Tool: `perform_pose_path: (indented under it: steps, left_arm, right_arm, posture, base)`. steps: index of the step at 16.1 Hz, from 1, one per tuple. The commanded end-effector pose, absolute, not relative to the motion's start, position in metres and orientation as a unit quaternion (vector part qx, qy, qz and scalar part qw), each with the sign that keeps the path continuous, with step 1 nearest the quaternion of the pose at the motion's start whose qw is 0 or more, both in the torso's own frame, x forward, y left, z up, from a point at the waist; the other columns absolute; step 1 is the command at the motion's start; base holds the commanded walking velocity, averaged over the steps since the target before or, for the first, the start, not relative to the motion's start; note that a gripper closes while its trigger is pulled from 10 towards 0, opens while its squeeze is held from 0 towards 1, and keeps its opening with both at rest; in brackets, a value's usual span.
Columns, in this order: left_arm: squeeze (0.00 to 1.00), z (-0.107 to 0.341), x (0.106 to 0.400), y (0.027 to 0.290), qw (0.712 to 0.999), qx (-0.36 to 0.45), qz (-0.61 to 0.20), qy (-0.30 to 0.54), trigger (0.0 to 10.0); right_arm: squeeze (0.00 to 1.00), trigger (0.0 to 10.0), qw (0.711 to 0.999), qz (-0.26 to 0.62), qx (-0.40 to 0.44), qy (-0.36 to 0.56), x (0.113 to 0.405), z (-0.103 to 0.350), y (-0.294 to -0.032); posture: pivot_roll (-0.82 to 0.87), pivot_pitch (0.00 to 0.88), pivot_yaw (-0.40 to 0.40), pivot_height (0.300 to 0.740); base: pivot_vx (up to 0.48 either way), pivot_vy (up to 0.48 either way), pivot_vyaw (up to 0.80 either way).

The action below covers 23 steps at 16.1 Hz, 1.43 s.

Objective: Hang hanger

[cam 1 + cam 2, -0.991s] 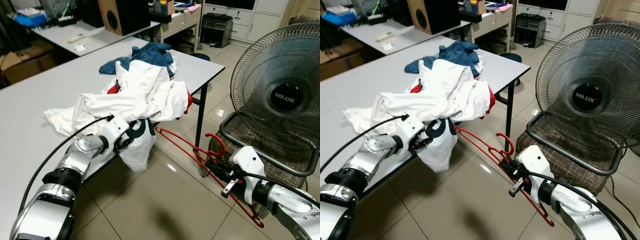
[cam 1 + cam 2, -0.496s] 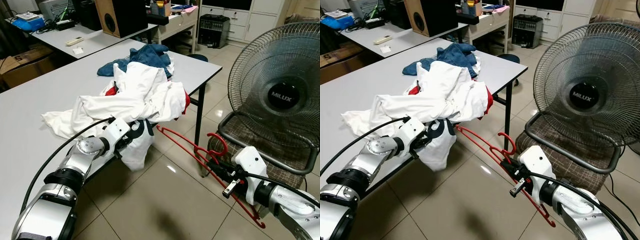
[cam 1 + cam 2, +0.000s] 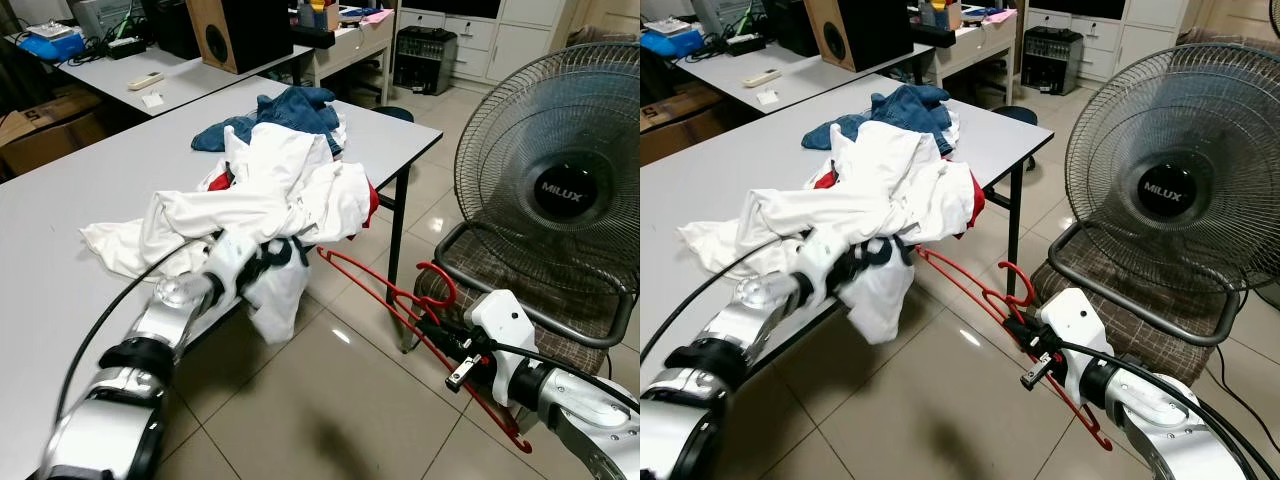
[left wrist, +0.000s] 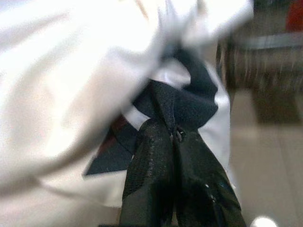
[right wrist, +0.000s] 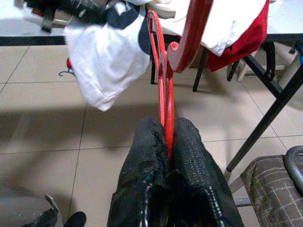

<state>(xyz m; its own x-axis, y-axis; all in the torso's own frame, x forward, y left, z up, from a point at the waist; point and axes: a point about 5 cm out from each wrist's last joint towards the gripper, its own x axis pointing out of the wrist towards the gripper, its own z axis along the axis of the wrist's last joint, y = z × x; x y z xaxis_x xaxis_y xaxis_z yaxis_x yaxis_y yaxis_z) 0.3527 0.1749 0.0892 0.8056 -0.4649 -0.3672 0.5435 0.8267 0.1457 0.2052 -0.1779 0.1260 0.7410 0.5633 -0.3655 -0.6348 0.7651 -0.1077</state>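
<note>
A red hanger point(image 3: 385, 300) hangs slantwise over the tiled floor, between the table's edge and the fan. My right gripper point(image 3: 432, 335) is shut on its lower bar, seen close up in the right wrist view point(image 5: 165, 124), with the hook point(image 5: 189, 33) curving above the fingers. A heap of white clothing point(image 3: 280, 190) with a black print lies on the grey table point(image 3: 60, 200) and droops over its front edge. At that edge my left gripper point(image 3: 262, 262) is shut on the drooping white shirt point(image 4: 71, 94), pinching the dark printed fold point(image 4: 173, 130). The hanger's far end reaches the shirt's hanging part.
A large Milux fan point(image 3: 560, 180) stands on the right over a chair with a checked cushion point(image 3: 520, 300). A blue garment point(image 3: 290, 110) and a red one point(image 3: 372, 205) lie in the heap. A speaker point(image 3: 235, 30) and desks stand behind. Black table legs point(image 3: 395, 250) are near the hanger.
My left arm has shifted slightly up and toward the heap and is blurred with motion, drawing the shirt with it. The right gripper and hanger have hardly moved.
</note>
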Motion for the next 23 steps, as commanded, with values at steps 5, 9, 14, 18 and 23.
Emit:
perform_pose_path:
  steps: [5, 9, 14, 18, 23]
  left_arm:
    - [0.00, 0.196, 0.395, 0.151, 0.962, -0.102, -0.252, -0.025, 0.0]
    - [0.00, 0.229, 0.403, 0.130, 0.952, -0.112, -0.279, -0.050, 0.0]
    - [0.00, 0.235, 0.403, 0.117, 0.946, -0.114, -0.300, -0.042, 0.0]
    - [0.00, 0.227, 0.401, 0.120, 0.952, -0.077, -0.296, -0.026, 0.0]
    - [0.00, 0.208, 0.404, 0.122, 0.970, -0.058, -0.234, 0.013, 10.0]
  right_arm:
    - [0.00, 10.0, 0.913, 0.382, -0.085, 0.115, 0.202, 0.143, -0.165]
    - [0.00, 10.0, 0.909, 0.391, -0.097, 0.107, 0.216, 0.143, -0.152]
    - [0.00, 10.0, 0.940, 0.318, -0.105, 0.072, 0.258, 0.153, -0.155]
    - [0.00, 10.0, 0.951, 0.292, -0.090, 0.037, 0.271, 0.165, -0.160]
    - [0.00, 10.0, 0.950, 0.307, -0.056, 0.005, 0.271, 0.175, -0.154]
  posture:
    - [-0.14, 0.000, 0.118, 0.740]
    - [-0.15, 0.000, 0.126, 0.740]
    - [-0.14, 0.000, 0.121, 0.740]
    - [-0.13, 0.000, 0.115, 0.740]
    - [-0.14, 0.000, 0.116, 0.740]
  base:
    - [0.000, 0.000, 0.00]
    - [0.000, 0.000, 0.00]
    - [0.000, 0.000, 0.00]
    - [0.000, 0.000, 0.00]
    - [0.000, 0.000, 0.00]
